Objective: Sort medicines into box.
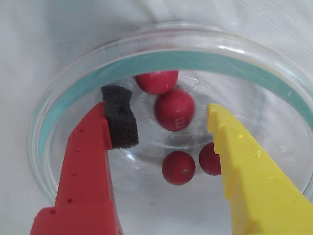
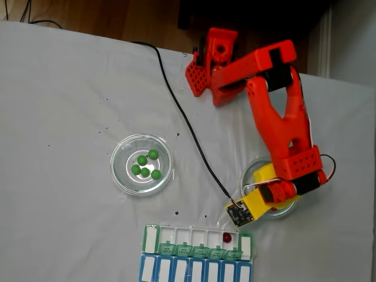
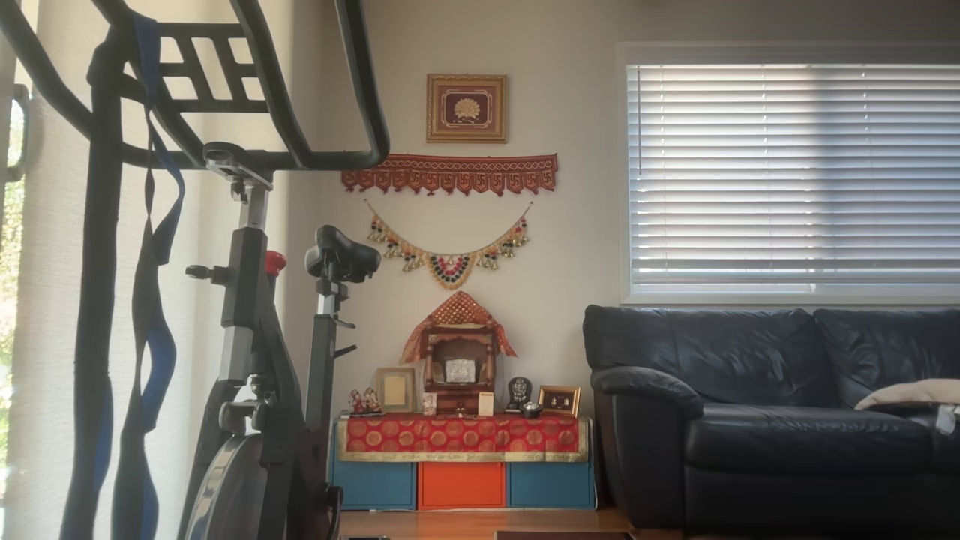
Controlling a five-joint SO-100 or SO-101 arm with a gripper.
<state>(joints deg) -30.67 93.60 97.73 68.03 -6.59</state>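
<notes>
over the glass dish, the gripper (image 1: 168, 122) hangs with its red and yellow fingers spread wide, grasping nothing.

between the fingers sit four red balls (image 1: 174, 108) on the bottom of the dish (image 1: 73, 93); one lies right in the gap beside the black foam pad (image 1: 120, 117), which looks like the aim for the next pinch. judging by the fixed view, the arm (image 2: 282, 117) reaches down over that dish so the fingers can straddle a single ball. one red ball (image 2: 227, 237) already rests in a white compartment of the green-lidded box (image 2: 197, 238), near the dish. five green balls (image 2: 147, 164) wait in a second dish (image 2: 120, 176), well apart on the white cloth (image 2: 59, 117).
</notes>
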